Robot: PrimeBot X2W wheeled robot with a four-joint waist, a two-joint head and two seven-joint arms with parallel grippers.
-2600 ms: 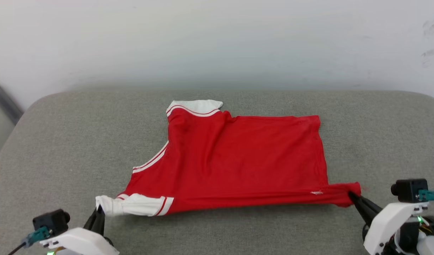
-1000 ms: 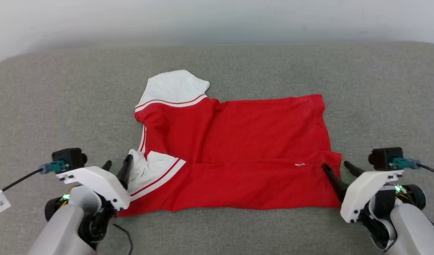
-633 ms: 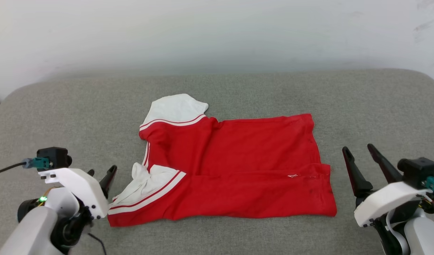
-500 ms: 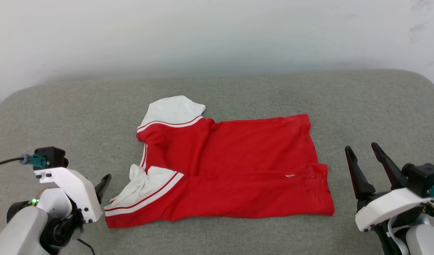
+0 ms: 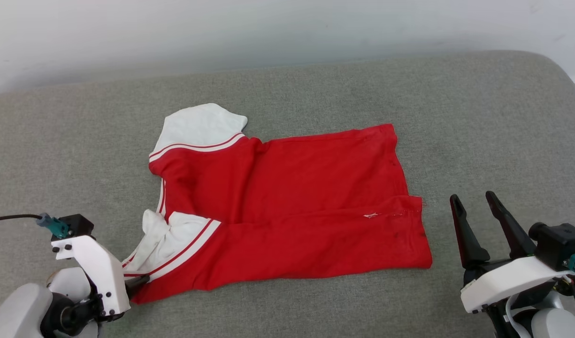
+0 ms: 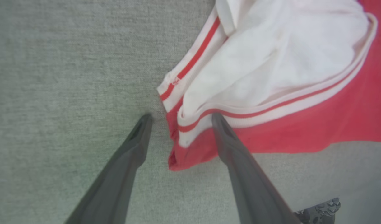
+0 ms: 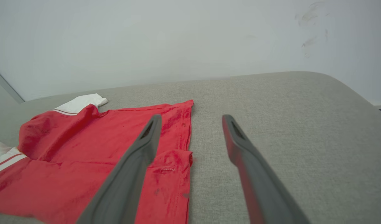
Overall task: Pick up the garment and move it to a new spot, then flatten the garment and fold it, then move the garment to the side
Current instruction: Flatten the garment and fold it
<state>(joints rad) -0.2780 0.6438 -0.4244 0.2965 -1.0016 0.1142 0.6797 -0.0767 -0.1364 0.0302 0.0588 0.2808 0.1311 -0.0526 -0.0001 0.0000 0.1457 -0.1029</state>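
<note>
Plainly, both pincers hold nothing. The left pincer [image 6: 181,117] is spread wide at the lower left of the head view. In its wrist view the shirt's striped corner lies between its two fingers; whether a finger touches the cloth I cannot tell. The right pincer [image 5: 472,197] is spread just as wide at the lower right, beside the shirt's right edge and apart from it.

The shirt [image 5: 292,211] lies mid-frame on the grey cushion [image 5: 456,117], red side up, with no number or lettering showing. Its lower strip looks turned over onto the body, so I judge the move to a new spot done and a first fold laid. The crumpled sleeve [image 5: 167,234] is bunched at the lower left, and the other sleeve [image 5: 198,124] sticks out at the upper left. Tidying those, folding further and shifting the shirt aside seem left to do.
</note>
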